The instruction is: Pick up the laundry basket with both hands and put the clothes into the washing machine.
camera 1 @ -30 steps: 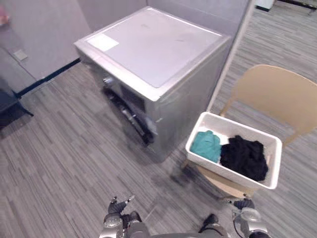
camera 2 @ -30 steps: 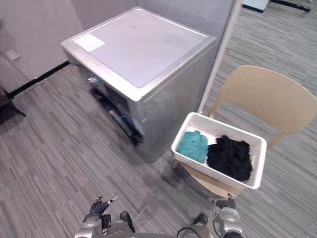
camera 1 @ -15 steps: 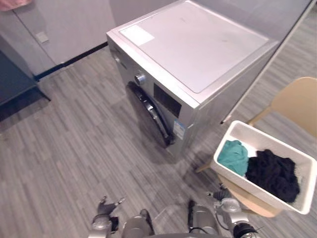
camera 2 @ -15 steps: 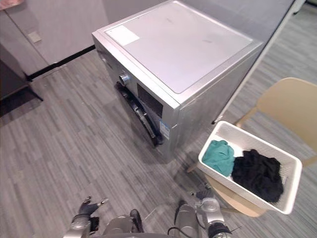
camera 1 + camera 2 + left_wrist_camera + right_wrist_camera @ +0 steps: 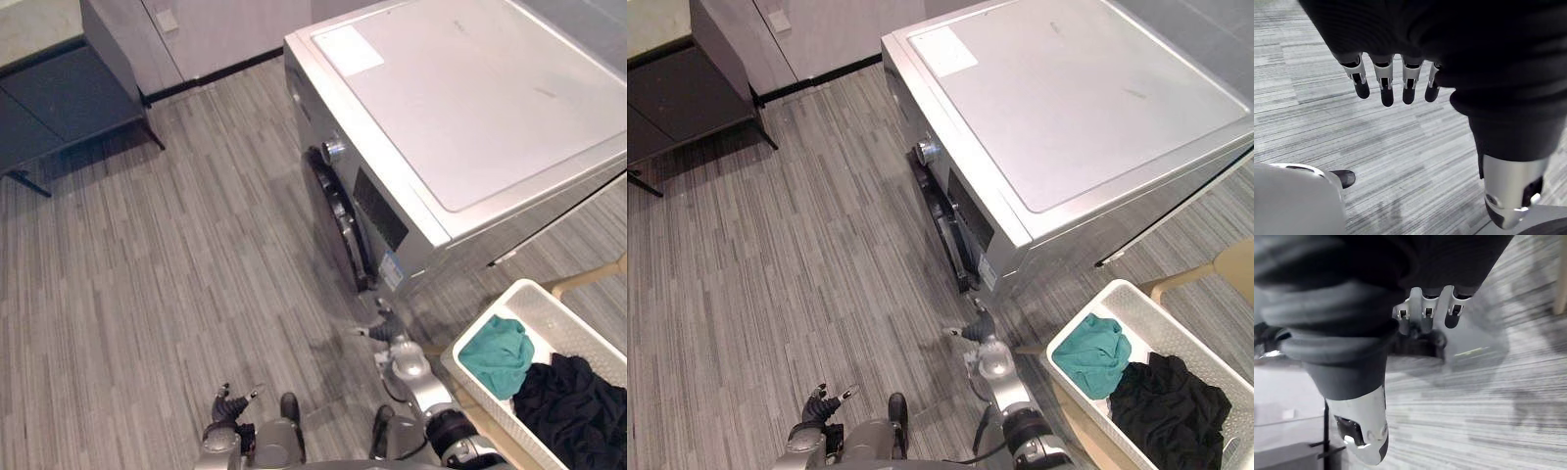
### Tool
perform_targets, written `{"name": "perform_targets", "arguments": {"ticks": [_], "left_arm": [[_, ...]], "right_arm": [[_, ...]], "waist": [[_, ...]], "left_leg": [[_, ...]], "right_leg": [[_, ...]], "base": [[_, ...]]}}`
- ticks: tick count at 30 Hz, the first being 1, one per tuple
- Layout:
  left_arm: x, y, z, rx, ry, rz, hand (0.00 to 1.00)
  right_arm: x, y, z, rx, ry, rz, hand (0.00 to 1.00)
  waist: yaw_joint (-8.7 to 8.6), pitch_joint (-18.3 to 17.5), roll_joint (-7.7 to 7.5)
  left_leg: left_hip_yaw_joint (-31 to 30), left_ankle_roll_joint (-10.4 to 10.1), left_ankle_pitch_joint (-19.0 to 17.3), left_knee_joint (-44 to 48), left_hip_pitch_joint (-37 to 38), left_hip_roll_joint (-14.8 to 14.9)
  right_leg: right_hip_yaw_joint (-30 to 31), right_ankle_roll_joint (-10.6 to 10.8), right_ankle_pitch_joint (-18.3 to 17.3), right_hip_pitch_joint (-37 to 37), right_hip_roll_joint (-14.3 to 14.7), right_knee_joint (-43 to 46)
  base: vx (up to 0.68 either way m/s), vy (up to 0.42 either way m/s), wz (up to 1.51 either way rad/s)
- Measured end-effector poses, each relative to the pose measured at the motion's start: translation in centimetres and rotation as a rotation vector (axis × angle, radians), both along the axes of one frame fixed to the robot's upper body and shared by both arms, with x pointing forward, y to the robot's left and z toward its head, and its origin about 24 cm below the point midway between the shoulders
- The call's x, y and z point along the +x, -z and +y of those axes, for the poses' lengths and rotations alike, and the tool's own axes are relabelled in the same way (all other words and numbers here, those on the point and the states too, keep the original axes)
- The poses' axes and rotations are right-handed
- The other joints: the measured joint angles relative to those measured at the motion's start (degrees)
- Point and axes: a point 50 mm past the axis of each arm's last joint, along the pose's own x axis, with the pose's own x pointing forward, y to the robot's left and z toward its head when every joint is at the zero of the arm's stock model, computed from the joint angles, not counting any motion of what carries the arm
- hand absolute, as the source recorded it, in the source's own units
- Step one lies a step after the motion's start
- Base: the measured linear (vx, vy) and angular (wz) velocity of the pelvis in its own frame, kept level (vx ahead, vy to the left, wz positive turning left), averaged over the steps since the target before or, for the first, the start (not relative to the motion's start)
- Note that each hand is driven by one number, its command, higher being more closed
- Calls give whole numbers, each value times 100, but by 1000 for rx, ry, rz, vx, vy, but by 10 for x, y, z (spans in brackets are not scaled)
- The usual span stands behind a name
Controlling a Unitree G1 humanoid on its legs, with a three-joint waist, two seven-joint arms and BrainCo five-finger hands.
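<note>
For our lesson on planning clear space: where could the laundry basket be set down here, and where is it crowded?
Free: atop the washing machine, and the floor between its door and the dark table. Crowded: the gap between washing machine and laundry basket, where the right hand is.

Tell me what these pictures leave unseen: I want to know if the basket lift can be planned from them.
Basket: its right end is cut off by the eye views' right and bottom edges.
Black clothes: partly cut off there too; anything beneath is hidden.
Chair: mostly under the basket and past the edge.
Washing machine door: seen edge-on from above, so open or shut cannot be told.
</note>
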Motion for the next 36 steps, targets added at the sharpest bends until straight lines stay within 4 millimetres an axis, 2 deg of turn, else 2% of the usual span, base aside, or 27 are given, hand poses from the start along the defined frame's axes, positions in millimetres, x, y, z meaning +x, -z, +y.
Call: {"name": "perform_targets", "arguments": {"ticks": [1,3,4,6,9,11,12,14,17,20,24,27,29,31,32,33,34,35,36], "left_arm": [[2,-2,0,3,2,-10,0],[5,-3,-1,0,7,-20,0],[9,-5,-4,-3,14,-34,0],[17,-8,-6,6,23,-62,0],[25,-13,-7,8,31,-99,0],[32,-17,-7,10,45,-124,0],[34,-18,-7,11,47,-129,0],[42,-22,-5,9,43,-153,0],[47,-25,-4,12,46,-168,0],[54,-29,-7,3,51,-188,0],[73,-40,-14,-4,61,-248,0],[87,-50,-17,-3,72,-295,0],[98,-58,-19,-1,80,-333,0],[102,-62,-20,1,84,-351,0],[105,-65,-21,6,80,-365,0],[110,-69,-24,8,94,-380,0],[111,-71,-26,7,102,-391,0],[115,-78,-31,6,126,-424,0],[117,-80,-35,3,139,-435,0]], "right_arm": [[12,-22,-3,-1,20,-82,0],[25,-50,-9,7,57,-188,0],[37,-74,-22,1,119,-272,0],[47,-97,-38,-26,161,-340,0],[58,-117,-41,-37,176,-394,0],[74,-137,-46,-50,186,-409,0],[77,-143,-47,-51,189,-419,0],[86,-166,-53,-49,201,-458,0],[90,-179,-55,-54,212,-478,0],[91,-175,-49,-36,205,-461,0],[90,-169,-29,-36,140,-442,0],[90,-178,-2,-40,63,-466,0],[88,-195,31,-29,-14,-491,0],[87,-203,44,-22,-49,-508,0],[82,-213,64,-35,-112,-539,0],[76,-225,84,-43,-180,-583,0],[70,-233,95,-37,-219,-612,0],[54,-257,120,9,-319,-698,0],[47,-267,128,29,-351,-738,0]], "waist": [[11,70,33],[33,124,79],[120,188,109],[152,266,119],[136,425,174],[178,632,254],[201,682,276],[269,827,341],[283,855,365],[288,888,389],[311,968,488],[370,982,508],[438,981,508],[473,981,508],[512,981,508],[616,981,508],[636,981,508],[670,979,510],[695,979,511]], "left_leg": [[2,0,0,7,-111,6],[5,0,0,4,-289,9],[30,4,3,-65,-397,7],[32,53,158,-185,-554,-38],[-59,83,466,-527,-708,-121],[-104,99,662,-698,-839,-153],[-121,100,702,-725,-874,-158],[-185,125,855,-849,-1035,-195],[-244,151,944,-883,-1259,-236],[-365,164,1067,-996,-1445,-294],[-532,124,1125,-1012,-1659,-324],[-673,86,1151,-1010,-1765,-367],[-873,49,1173,-1007,-1858,-372],[-931,31,1184,-1006,-1906,-363],[-1022,-8,1220,-1005,-1937,-366],[-1076,-12,1254,-1004,-1942,-380],[-1120,-14,1256,-1001,-1949,-396],[-1231,-31,1268,-976,-1999,-404],[-1301,-49,1280,-960,-2024,-408]], "right_leg": [[5,-1,1,-126,0,31],[31,-22,13,-373,-4,124],[91,-35,21,-597,-5,239],[96,-64,45,-847,-50,341],[62,-86,90,-1158,-105,457],[46,-116,172,-1375,-124,514],[42,-121,197,-1424,-124,515],[33,-121,275,-1634,-148,548],[-2,-122,305,-1861,-198,616],[-60,-126,320,-2075,-265,711],[-212,-130,299,-2236,-340,810],[-336,-152,175,-2324,-432,992],[-539,-179,34,-2324,-494,1127],[-625,-190,-5,-2324,-512,1168],[-665,-198,-50,-2322,-519,1206],[-696,-201,-121,-2313,-543,1254],[-740,-207,-157,-2311,-577,1302],[-846,-236,-225,-2273,-601,1360],[-878,-243,-248,-2256,-609,1385]], "base": [[-127,11,6],[-154,20,-4],[-202,26,-7],[-167,11,5],[-159,-12,18],[-142,-19,10],[-124,-13,7],[-113,-3,8],[-83,5,15],[-30,-15,18],[-18,-37,19],[-7,-70,29],[0,-105,44],[11,-84,33],[37,-96,31],[44,-99,33],[57,-120,44],[45,-100,44],[48,-121,59]]}}
